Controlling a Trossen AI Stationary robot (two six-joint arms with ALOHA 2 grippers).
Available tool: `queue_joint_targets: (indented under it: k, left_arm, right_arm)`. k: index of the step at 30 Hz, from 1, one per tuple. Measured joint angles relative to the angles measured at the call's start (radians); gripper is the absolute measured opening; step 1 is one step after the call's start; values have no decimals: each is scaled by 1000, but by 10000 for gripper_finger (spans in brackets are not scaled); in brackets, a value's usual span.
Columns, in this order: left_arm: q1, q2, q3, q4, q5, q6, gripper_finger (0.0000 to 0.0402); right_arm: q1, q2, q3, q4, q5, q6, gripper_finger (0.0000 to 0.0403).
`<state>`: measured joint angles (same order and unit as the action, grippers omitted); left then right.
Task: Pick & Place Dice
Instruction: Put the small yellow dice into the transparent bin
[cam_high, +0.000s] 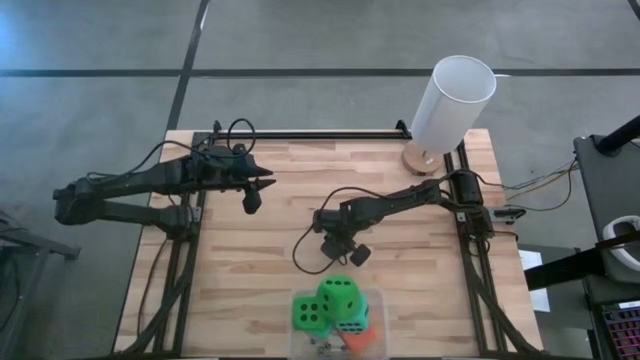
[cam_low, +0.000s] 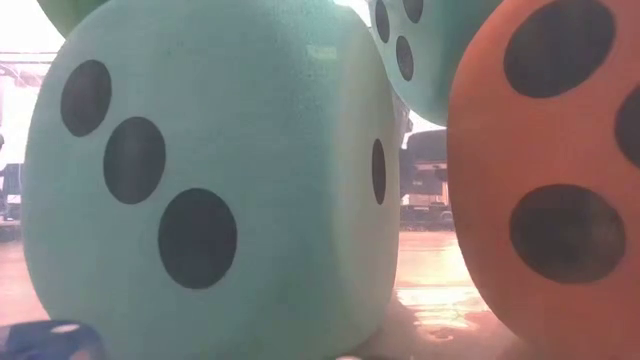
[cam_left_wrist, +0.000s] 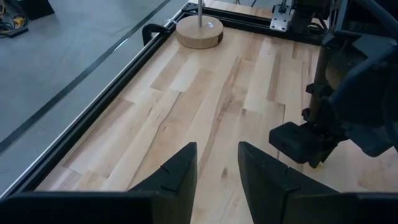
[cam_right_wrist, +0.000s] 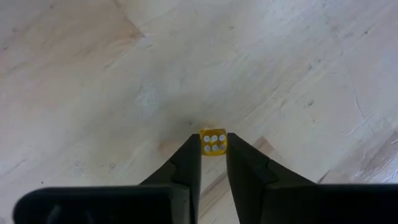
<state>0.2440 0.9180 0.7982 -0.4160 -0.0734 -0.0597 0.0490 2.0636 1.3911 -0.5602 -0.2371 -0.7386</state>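
A small yellow die (cam_right_wrist: 213, 143) with white pips shows between the fingertips of my right gripper (cam_right_wrist: 213, 155), which points steeply down at the table's middle (cam_high: 340, 250). Large foam dice are heaped at the near edge: two green (cam_high: 311, 312) (cam_high: 338, 295), a teal one (cam_high: 352, 322) and an orange one (cam_high: 358, 340). The low view is filled by a teal die (cam_low: 200, 180) and the orange die (cam_low: 550, 180). My left gripper (cam_left_wrist: 217, 168) hangs open over the far left of the table (cam_high: 255, 195), with nothing between its fingers. My right gripper pinches the small yellow die by two opposite sides (cam_right_wrist: 203, 144) between its two fingertips. The fingers come from above, slanting down. The six-pip face looks toward the wrist. Whether the die rests on the wood or is lifted, I cannot tell.
A white cylinder lamp (cam_high: 450, 100) on a round wooden base (cam_left_wrist: 199, 31) stands at the far right corner. Black rails (cam_high: 300, 134) frame the tabletop. Bare wood (cam_high: 230, 270) lies between the arms and left of the dice heap. Something small and blue (cam_low: 40, 340) lies by the low camera.
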Motion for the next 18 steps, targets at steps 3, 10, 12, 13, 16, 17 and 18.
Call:
queue_joint_targets:
  k: [3, 10, 12, 13, 16, 17, 18]
  left_arm:
    - [0, 0, 0, 0, 0, 0, 120]
    - [0, 0, 0, 0, 0, 0, 122]
    - [0, 0, 0, 0, 0, 0, 122]
    - [0, 0, 0, 0, 0, 0, 121]
    - [0, 0, 0, 0, 0, 0, 120]
    - [0, 0, 0, 0, 0, -1, 120]
    - [0, 0, 0, 0, 0, -1, 120]
  right_arm:
    - [0, 0, 0, 0, -1, 15, 44]
    - [0, 0, 12, -7, -2, 191, 39]
    - [-3, -4, 22, -8, -2, 264, 38]
    - [-4, -5, 30, -8, -1, 295, 38]
    - [-11, -13, 51, -17, 1, 371, 38]
    - [-14, -16, 60, -19, 1, 396, 38]
    - [-17, -19, 69, -19, 2, 419, 38]
